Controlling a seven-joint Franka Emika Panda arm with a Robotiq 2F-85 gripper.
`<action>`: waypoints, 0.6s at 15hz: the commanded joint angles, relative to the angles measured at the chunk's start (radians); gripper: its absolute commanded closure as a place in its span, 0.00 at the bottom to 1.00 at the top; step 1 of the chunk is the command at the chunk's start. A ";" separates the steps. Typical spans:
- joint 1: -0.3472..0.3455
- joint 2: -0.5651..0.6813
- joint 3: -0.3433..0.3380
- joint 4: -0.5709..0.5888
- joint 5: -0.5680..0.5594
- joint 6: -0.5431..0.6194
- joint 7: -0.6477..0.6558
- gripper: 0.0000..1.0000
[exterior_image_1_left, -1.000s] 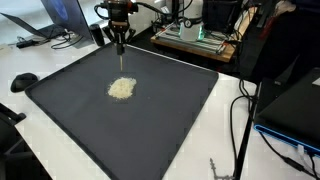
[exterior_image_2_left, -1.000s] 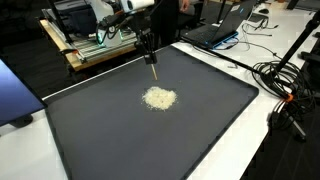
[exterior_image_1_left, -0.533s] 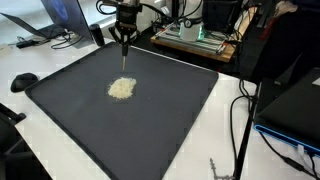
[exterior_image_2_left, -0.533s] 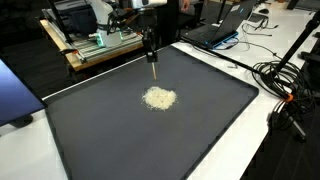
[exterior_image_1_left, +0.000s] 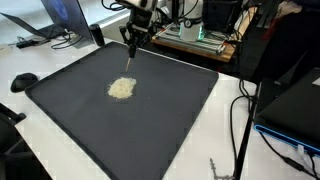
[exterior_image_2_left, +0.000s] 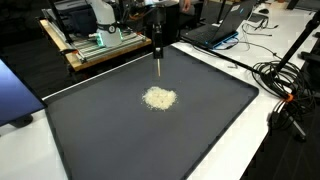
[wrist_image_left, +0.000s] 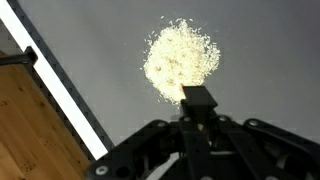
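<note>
Thin stick (exterior_image_2_left: 160, 65) pinched in nearly closed pincer (exterior_image_2_left: 158, 50), held at a slant so tip faces dark mat (exterior_image_2_left: 100, 130), just beyond crumb pile (exterior_image_2_left: 159, 98).

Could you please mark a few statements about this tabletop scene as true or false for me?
1. The pale heap of loose grains lies on the dark grey flat mat. True.
2. The gripper is open and empty. False: it is shut on a thin stick-like tool that points down at the mat.
3. The grains are spread over the whole mat. False: they sit in one small heap near its middle, and the rest of the mat is bare.
4. Black cables lie on the white table beside the mat. True.
5. The mat rests on a wooden floor. False: it lies on the white table.
</note>
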 joint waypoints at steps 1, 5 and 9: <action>0.039 -0.012 0.038 0.004 -0.199 -0.085 0.170 0.97; 0.104 0.040 0.105 0.031 -0.339 -0.223 0.312 0.97; 0.177 0.096 0.168 0.062 -0.429 -0.366 0.416 0.97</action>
